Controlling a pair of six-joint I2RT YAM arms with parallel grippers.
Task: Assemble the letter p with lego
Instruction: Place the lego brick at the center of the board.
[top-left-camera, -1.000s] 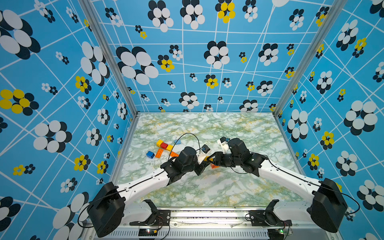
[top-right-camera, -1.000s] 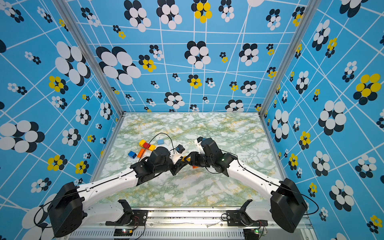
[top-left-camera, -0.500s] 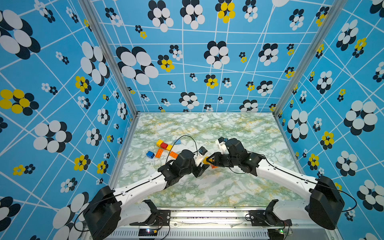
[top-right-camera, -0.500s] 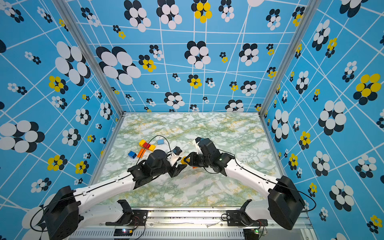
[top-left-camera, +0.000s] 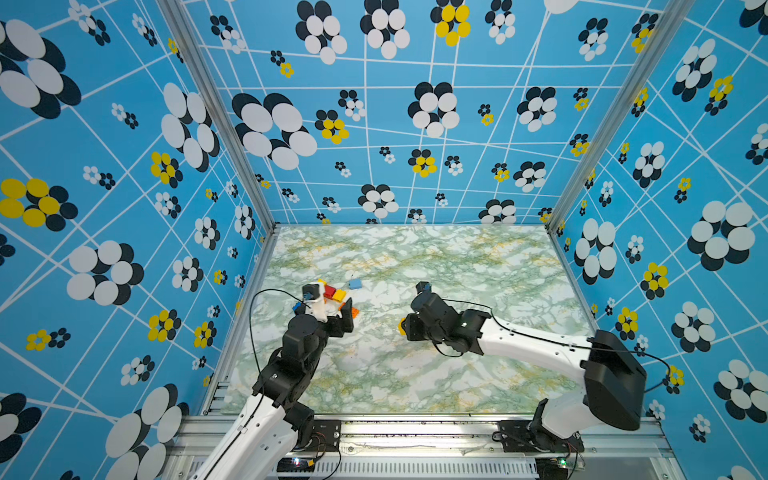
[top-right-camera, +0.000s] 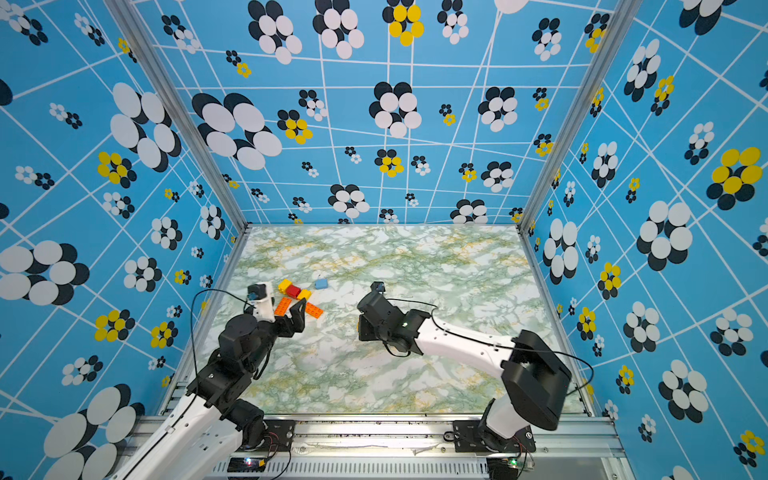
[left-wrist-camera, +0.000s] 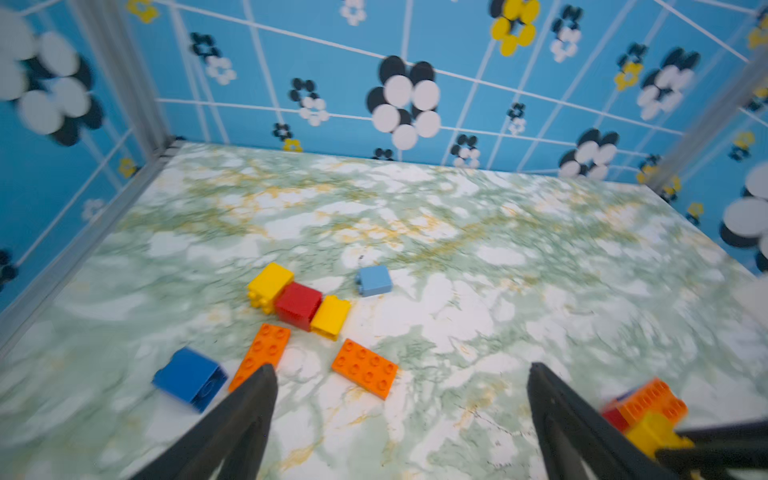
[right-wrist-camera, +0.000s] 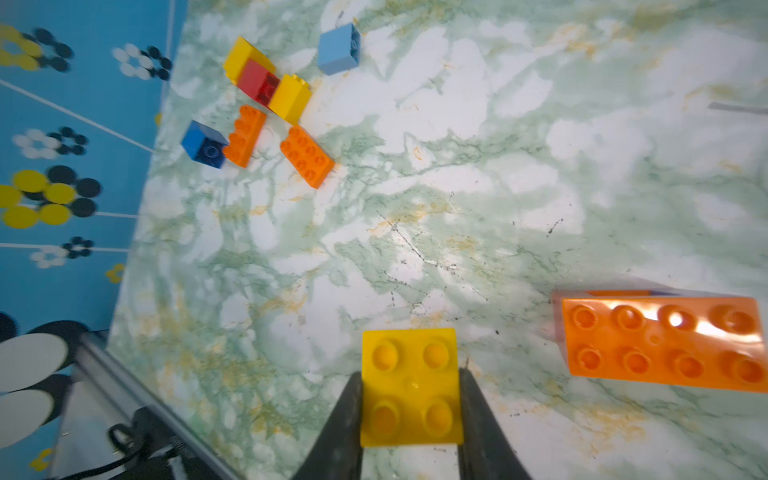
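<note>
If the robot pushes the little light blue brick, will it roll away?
Probably not: the light blue brick has flat sides, so it should slide, not roll. It looks like hard plastic, so likely stiff and light.

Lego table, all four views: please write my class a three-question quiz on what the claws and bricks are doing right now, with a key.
1. True or false: the left claw is shut.
2. Which colour brick does the right claw grip? A red; B yellow; C pale blue.
3. Fill in: in the loose row, the ___ brick lies between two yellow bricks.
Key: 1 false, its jaws stand wide apart. 2 B, the held yellow brick. 3 the red brick.
</note>
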